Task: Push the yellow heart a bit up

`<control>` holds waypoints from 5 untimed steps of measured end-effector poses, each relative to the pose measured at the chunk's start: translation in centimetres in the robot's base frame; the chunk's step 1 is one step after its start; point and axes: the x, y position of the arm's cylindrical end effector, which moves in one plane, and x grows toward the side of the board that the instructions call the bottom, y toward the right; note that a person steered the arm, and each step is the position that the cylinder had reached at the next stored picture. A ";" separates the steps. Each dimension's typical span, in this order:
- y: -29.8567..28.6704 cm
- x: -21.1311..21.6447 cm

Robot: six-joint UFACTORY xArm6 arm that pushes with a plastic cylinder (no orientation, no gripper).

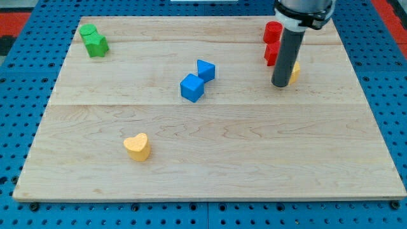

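The yellow heart [137, 147] lies on the wooden board [210, 159] at the view's lower left. My tip [280, 84] is at the view's upper right, far from the heart. It stands right beside a second yellow block [295, 72], which the rod partly hides. No gripper is present.
Two red blocks [273, 32] [271, 54] sit just left of the rod at the view's top right. A blue cube [191, 88] and a blue wedge-like block [205, 69] touch near the centre. Two green blocks [88, 31] [97, 45] sit at the top left corner.
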 end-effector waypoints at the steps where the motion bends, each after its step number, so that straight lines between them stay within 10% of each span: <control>1: 0.2 9.9; 2: -4.4 19.8; 5: -22.8 19.7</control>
